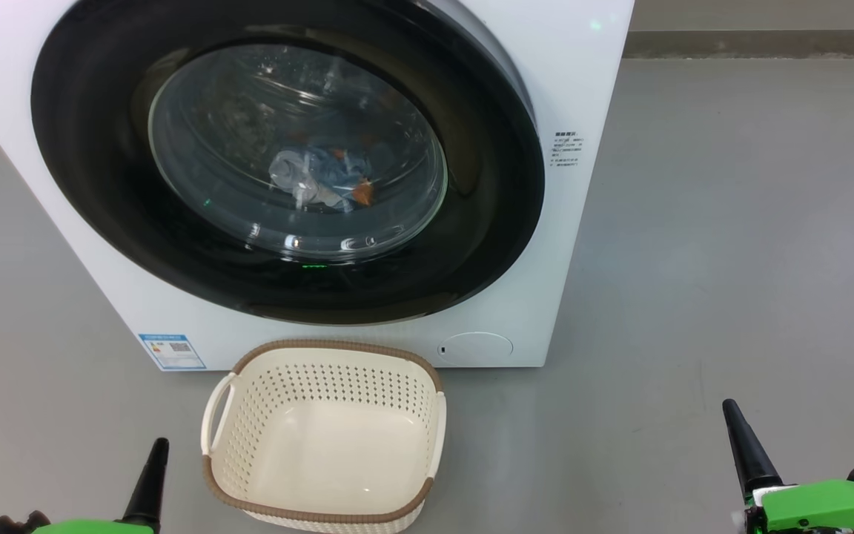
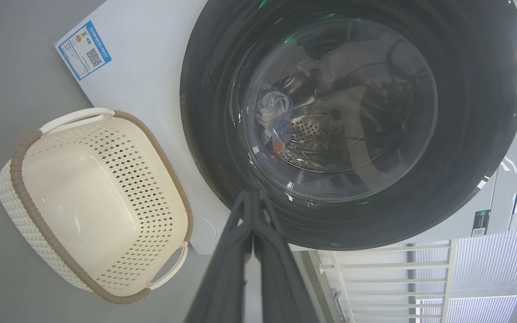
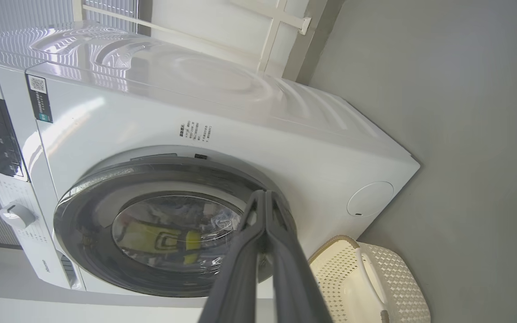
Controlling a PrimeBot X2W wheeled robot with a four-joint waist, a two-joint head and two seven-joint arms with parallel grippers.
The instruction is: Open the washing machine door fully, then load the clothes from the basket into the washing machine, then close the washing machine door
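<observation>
The washing machine [image 1: 590,89] is a white front-loader, and its round black-rimmed door [image 1: 471,245] sits flush against the front. Behind the glass lie the clothes [image 1: 323,182], light-blue fabric with orange marks; the left wrist view shows them [image 2: 276,116] on the steel drum. On the floor in front stands the cream basket [image 1: 323,437] with nothing in it. My left gripper [image 1: 159,445] is shut at the lower left, beside the basket. My right gripper [image 1: 729,406] is shut at the lower right, off to the basket's right. Both are empty, fingers [image 3: 265,224] pressed together.
Grey floor [image 1: 731,259] stretches to the right of the machine and around the basket. A blue energy label [image 1: 172,351] and a round service flap [image 1: 475,347] sit low on the machine's front. The right wrist view shows a control panel and dial [image 3: 16,215] on the machine.
</observation>
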